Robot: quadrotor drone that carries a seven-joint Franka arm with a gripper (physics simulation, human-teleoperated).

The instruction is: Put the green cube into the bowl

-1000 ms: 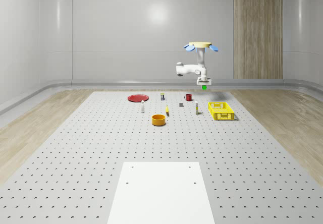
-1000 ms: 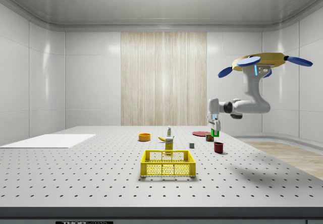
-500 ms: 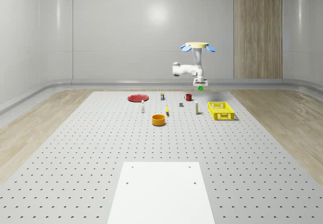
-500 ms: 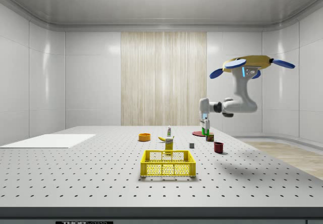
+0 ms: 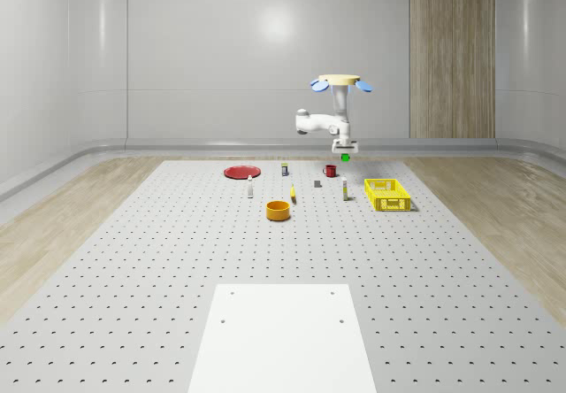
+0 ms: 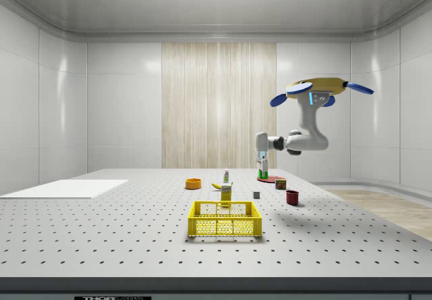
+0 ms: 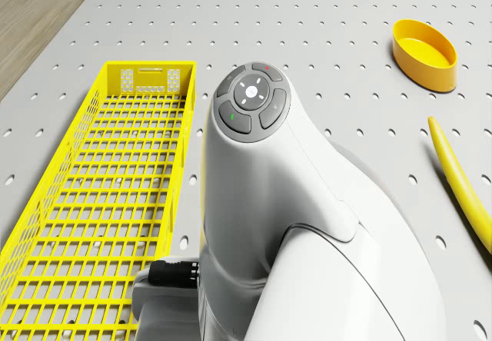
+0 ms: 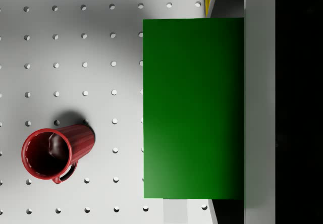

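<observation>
carriage is the step in hand, judging by the layout: the small green cube (image 5: 345, 157) hangs clenched in the jaws (image 5: 344, 152) right of centre in the whole-scene view, well above the grey perforated desk (image 5: 159, 260), high enough to pass over the clutter. the round orange bowl (image 5: 279, 210) sits on the desk lower and to the left in that view, well apart from the cube, so the cube must yet be brought across and lowered.

the yellow-topped quadrotor drone (image 6: 317, 87) hovers at upper right of the side view. its white arm (image 6: 300, 134) drops from the body, bends at the elbow and reaches sideways, wrist pointing down. the wrist view has the dark red mug (image 8: 55, 153) on the desk below, and the drone view the yellow mesh basket (image 7: 100, 203).
</observation>
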